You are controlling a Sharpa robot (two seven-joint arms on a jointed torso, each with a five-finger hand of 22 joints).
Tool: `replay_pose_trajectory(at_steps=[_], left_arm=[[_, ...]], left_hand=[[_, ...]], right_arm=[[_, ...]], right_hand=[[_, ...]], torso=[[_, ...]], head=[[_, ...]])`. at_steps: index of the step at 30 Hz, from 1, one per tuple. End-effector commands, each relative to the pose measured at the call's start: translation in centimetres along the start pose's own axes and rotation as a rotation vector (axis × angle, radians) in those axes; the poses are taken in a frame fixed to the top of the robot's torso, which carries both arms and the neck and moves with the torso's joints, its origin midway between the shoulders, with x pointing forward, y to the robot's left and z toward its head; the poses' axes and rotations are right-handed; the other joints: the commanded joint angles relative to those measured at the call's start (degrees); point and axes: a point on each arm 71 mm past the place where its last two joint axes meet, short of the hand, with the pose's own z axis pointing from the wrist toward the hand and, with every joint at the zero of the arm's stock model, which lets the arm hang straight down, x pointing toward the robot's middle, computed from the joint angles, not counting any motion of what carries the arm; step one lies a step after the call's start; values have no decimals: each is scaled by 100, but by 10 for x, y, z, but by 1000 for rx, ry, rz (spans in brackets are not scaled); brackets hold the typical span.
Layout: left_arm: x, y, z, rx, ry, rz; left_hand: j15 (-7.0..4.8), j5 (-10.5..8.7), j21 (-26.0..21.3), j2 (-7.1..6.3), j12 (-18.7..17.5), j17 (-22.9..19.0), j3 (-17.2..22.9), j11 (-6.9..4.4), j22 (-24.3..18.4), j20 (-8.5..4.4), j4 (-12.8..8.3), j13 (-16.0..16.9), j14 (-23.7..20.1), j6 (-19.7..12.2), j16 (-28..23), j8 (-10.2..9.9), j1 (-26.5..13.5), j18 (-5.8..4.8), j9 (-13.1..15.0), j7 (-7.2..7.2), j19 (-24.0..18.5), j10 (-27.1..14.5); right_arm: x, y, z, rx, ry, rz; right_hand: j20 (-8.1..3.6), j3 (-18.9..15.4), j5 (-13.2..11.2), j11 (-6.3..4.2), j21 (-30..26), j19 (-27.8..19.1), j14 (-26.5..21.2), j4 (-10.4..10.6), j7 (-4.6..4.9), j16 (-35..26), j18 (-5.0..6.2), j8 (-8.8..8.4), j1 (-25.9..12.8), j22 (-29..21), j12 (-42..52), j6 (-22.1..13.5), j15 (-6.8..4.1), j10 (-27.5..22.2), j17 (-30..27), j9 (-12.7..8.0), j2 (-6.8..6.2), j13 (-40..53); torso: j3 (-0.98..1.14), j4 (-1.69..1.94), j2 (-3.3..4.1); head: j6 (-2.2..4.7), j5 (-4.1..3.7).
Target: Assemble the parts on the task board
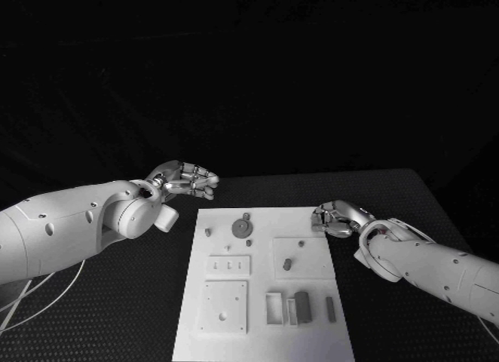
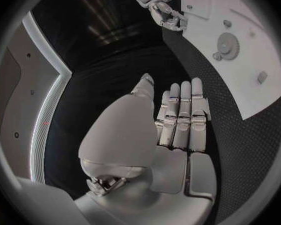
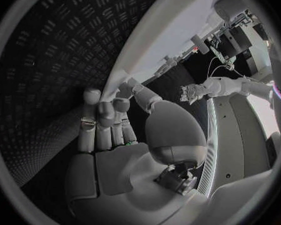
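Observation:
The white task board [image 1: 261, 335] lies in the middle of the black table. A round grey gear part [image 1: 242, 228] sits near its far edge, with small grey pieces around it and a dark block [image 1: 301, 304] among low frames nearer to me. My left hand [image 1: 187, 181] hovers off the board's far left corner, its fingers [image 2: 180, 116] stretched out side by side and holding nothing. My right hand [image 1: 338, 219] hangs at the board's far right edge, fingers [image 3: 106, 122] partly curled, with nothing seen in it. In the left wrist view the gear [image 2: 227, 45] lies on the board [image 2: 268, 30].
The dark ribbed table top [image 1: 402, 196] runs along both sides of the board. White cables [image 1: 21, 302] trail under my left arm at the near left. Square recessed plates [image 1: 225, 305] take up the board's near left part.

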Motion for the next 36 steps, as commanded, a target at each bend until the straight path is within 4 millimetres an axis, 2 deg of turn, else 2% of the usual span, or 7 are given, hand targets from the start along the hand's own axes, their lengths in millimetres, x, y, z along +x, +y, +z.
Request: replay_pose_trajectory(at_steps=[1, 11, 14, 17, 23, 31, 36], left_arm=[[2, -1, 0, 9, 16, 2], [2, -2, 0, 16, 14, 6], [2, -2, 1, 24, 12, 18], [3, -2, 2, 20, 20, 35], [6, -3, 2, 13, 25, 93], [12, -4, 6, 2, 18, 119], [19, -2, 9, -53, 22, 176]], left_hand=[[1, -20, -22, 12, -8, 8, -27, 20, 7, 6, -13, 9, 32, 5, -40, -40, -44, 110, 10, 19, 37, -37], [0, -20, -23, 16, -6, 11, -20, 17, 8, 5, -14, 12, 34, 10, -42, -41, -37, 111, 15, 12, 39, -35], [9, -21, -40, 92, 2, 21, 33, 3, 15, 9, -16, 32, 34, 74, -58, -27, 29, 112, 47, -227, 36, -10], [7, -22, -51, 168, 68, 34, 57, -66, 25, 10, -16, 83, 41, 197, -68, -2, 61, 114, 79, -287, 38, 145], [-47, -22, -3, 255, 132, 106, 43, -162, 88, -33, -14, 184, 169, 521, -12, 40, 32, 133, 125, -234, 152, 365], [-55, -21, 1, 295, 118, 132, 24, -168, 111, -45, -8, 214, 180, 569, -11, 3, -60, 124, 120, -225, 164, 383], [-100, -21, 46, 303, 135, 191, 21, -215, 172, -87, -7, 280, 275, 702, 31, -22, -161, 132, 129, -242, 247, 487]], right_arm=[[0, -3, 0, 42, 3, 26], [-1, -3, 0, 43, -18, 20], [-1, -2, 0, 43, -21, 21], [0, 2, -1, 25, -12, 24], [-5, 16, 2, -4, -9, -18], [-28, 31, 10, -1, -50, -31], [-31, 50, 13, -4, -32, -55]], right_hand=[[-7, -30, 10, -180, 38, 52, 97, -14, -111, 18, 84, 29, -82, 81, 39, 1348, -119, -113, 8, 38, 24, 9], [-31, -24, 10, -200, 50, 77, 129, -28, -130, 25, 84, 40, -72, 80, 54, 1368, -141, -80, 10, 80, 17, 13], [-37, -59, 11, -206, 56, 85, 139, -34, -136, 28, 84, 43, -104, 81, 60, 1376, -146, -64, 11, 94, 21, 14], [-47, -59, 11, -213, 62, 94, 151, -38, -142, 34, 84, 43, -85, 83, 63, 1380, -152, -53, 13, 104, 39, 13], [-59, -55, 11, -217, 69, 105, 163, -39, -144, 39, 84, 33, -68, 83, 55, 1372, -159, -43, 17, 109, 68, 4], [-81, -66, 11, -228, 86, 131, 193, -42, -155, 50, 84, 32, -37, 85, 49, 1395, -168, -4, 23, 121, 59, -11], [-91, -70, 11, -233, 94, 146, 210, -42, -160, 53, 84, 32, -26, 85, 47, 1409, -174, 18, 24, 127, 57, -19]], torso=[[-2, -2, 0], [1, 1, -2], [3, 0, -1], [4, 0, -2], [-1, -20, -6], [-2, -24, -28], [-11, -47, -74]], head=[[-1, -6], [-5, -9], [3, -10], [2, 2], [6, 7], [79, -14], [100, -5]])
